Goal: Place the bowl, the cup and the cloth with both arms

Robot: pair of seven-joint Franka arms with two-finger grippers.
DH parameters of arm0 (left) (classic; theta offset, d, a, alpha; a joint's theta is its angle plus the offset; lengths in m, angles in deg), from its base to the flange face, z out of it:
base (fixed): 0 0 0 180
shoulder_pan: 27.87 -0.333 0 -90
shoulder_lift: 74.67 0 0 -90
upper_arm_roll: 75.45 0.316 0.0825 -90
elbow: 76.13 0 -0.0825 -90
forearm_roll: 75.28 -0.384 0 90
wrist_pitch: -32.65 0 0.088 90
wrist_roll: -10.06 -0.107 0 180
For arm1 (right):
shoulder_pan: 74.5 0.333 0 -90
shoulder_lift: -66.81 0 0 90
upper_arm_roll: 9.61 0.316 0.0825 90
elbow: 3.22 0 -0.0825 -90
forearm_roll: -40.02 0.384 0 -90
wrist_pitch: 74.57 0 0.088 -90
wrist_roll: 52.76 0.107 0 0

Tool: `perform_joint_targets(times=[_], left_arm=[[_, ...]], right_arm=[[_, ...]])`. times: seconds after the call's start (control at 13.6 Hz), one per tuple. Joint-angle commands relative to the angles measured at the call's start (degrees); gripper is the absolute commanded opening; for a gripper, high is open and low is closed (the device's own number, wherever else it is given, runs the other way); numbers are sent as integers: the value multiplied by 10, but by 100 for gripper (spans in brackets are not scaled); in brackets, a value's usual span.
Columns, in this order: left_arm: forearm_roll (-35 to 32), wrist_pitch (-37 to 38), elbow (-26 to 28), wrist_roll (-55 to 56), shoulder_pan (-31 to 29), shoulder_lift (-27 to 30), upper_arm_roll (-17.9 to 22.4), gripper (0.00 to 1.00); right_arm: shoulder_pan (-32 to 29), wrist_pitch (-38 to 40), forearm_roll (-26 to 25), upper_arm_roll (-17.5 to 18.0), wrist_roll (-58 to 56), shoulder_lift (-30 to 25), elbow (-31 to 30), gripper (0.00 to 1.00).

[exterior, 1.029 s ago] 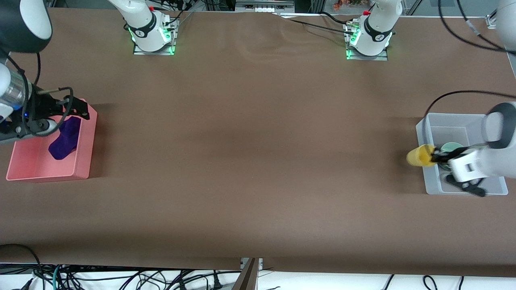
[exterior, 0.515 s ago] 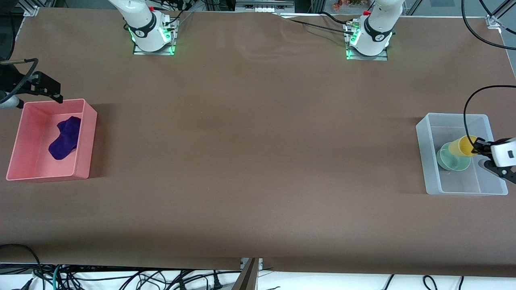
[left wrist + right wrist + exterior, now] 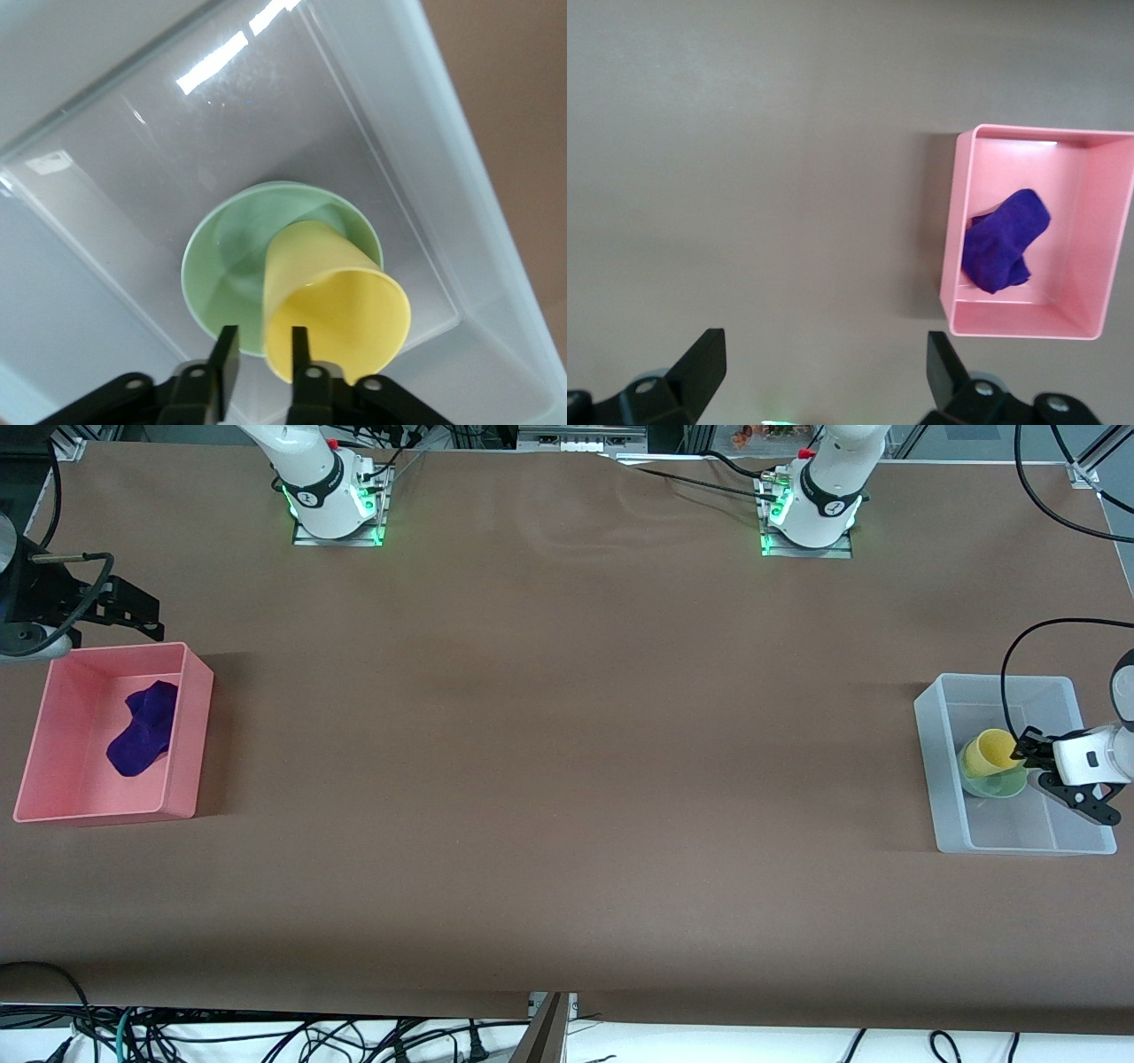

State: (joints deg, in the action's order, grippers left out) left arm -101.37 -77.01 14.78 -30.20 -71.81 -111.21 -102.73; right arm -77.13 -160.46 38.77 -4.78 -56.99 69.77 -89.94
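The yellow cup [image 3: 990, 753] rests tilted inside the mint-green bowl [image 3: 999, 786], which stands in a clear bin [image 3: 927, 744]. My left gripper [image 3: 1025, 761] is at the cup's rim. In the left wrist view its jaws [image 3: 263, 354] are slightly parted, with one finger inside the cup [image 3: 337, 301]. The other finger stands outside the cup with a gap to its wall, over the bowl [image 3: 230, 257]. The purple cloth [image 3: 142, 728] lies in a pink bin [image 3: 193, 726]. My right gripper [image 3: 140, 613] is open and empty over the table, just beside that bin.
The clear bin [image 3: 399, 133] stands at the left arm's end of the table. The pink bin [image 3: 957, 221] with the cloth [image 3: 1003, 239] stands at the right arm's end. The right gripper's [image 3: 824, 372] jaws are wide apart over brown tabletop [image 3: 567, 762].
The left gripper came down and set the yellow cup tilted into the bowl, and its fingers have parted. The right gripper rose a little beside the pink bin.
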Motion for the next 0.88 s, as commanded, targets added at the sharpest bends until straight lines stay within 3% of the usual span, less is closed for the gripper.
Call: perform_joint_targets(times=[0.0, 0.15, 0.37, 0.81], left_arm=[[-5, 26, -3, -7, 4, 46, -19, 100], [3, 60, -5, 3, 3, 79, -53, 100], [94, 108, -11, 37, 5, 125, -83, 100], [118, 234, -41, 331, 4, 179, -234, 100]], right_arm=[[-3, 21, 15, 2, 30, 11, 24, 100], [0, 21, 12, 3, 26, 13, 25, 100], [0, 14, 12, 3, 25, 14, 25, 100], [0, 12, 12, 3, 25, 15, 25, 100]])
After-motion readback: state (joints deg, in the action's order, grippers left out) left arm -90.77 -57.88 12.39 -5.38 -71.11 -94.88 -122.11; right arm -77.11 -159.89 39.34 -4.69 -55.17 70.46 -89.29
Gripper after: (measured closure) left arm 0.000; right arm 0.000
